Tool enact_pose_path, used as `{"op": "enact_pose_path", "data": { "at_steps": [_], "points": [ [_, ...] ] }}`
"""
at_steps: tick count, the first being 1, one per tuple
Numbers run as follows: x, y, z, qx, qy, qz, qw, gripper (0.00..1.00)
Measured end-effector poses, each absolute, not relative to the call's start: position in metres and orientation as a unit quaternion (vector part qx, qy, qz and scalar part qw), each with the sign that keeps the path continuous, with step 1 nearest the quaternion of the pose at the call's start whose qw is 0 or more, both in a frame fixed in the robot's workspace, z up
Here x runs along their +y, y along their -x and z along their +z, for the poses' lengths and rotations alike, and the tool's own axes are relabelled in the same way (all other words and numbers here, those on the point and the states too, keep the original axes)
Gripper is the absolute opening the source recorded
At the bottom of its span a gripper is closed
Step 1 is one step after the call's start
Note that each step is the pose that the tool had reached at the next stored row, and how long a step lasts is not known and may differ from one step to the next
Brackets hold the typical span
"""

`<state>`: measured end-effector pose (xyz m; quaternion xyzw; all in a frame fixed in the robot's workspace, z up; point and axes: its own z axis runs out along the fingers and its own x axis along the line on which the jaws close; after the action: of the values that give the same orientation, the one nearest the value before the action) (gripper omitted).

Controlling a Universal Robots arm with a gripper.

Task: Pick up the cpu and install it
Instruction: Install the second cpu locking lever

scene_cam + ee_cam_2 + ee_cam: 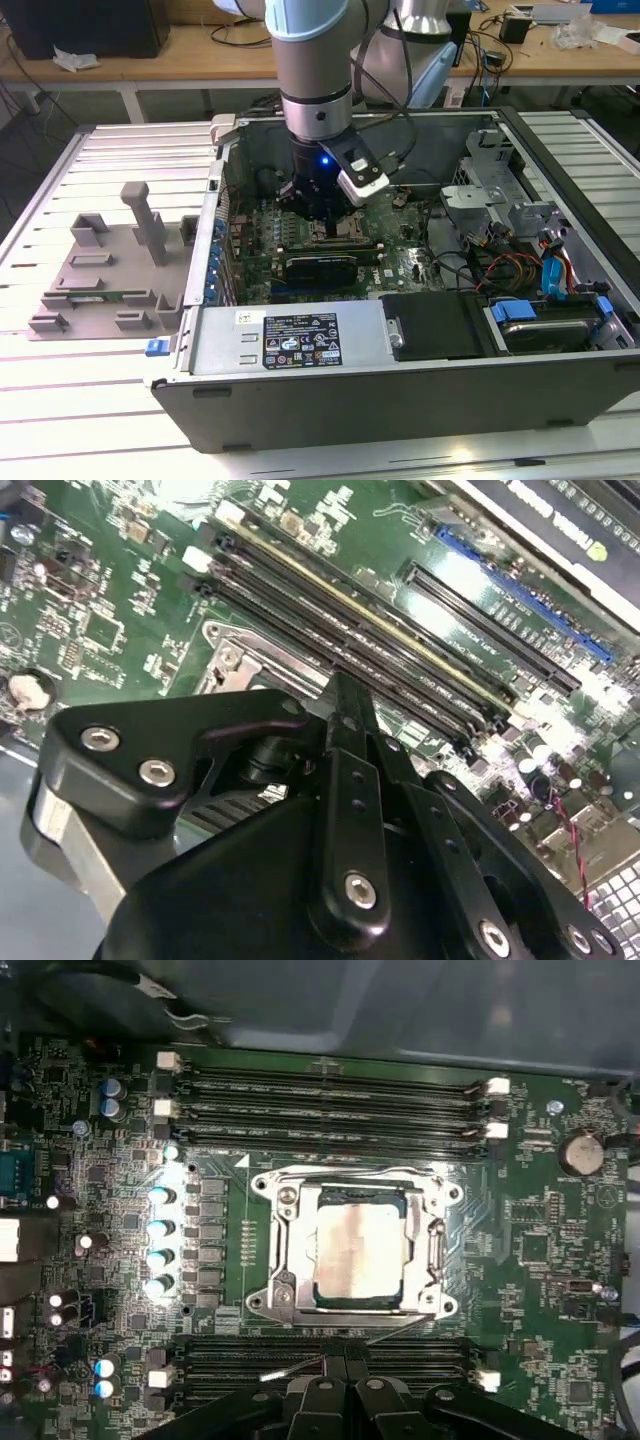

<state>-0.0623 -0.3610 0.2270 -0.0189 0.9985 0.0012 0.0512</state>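
Shiny silver, the cpu [358, 1252] lies flat inside its metal frame [290, 1250] on the green board [560, 1260], where it belongs, while the gripper [345, 1368] hangs just above with its fingers together, holding nothing.

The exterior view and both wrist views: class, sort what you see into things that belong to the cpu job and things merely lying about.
Belonging to the job:
- cpu, sitting in the socket frame
- motherboard
- hand, low over the board

Lying about:
- grey fixture plate beside the case
- blue cables
- coin cell battery
- memory slots
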Motion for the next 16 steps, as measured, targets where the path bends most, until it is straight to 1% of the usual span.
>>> {"op": "enact_pose_path", "data": {
  "at_steps": [3, 12, 16],
  "points": [
    [-0.361, 0.076, 0.212, 0.999, 0.019, 0.001, 0.051, 0.11],
    [-0.364, 0.083, 0.211, 0.999, 0.019, 0.003, 0.051, 0.11],
    [-0.370, 0.083, 0.211, 0.998, 0.018, 0.009, 0.051, 0.11]
  ]
}}
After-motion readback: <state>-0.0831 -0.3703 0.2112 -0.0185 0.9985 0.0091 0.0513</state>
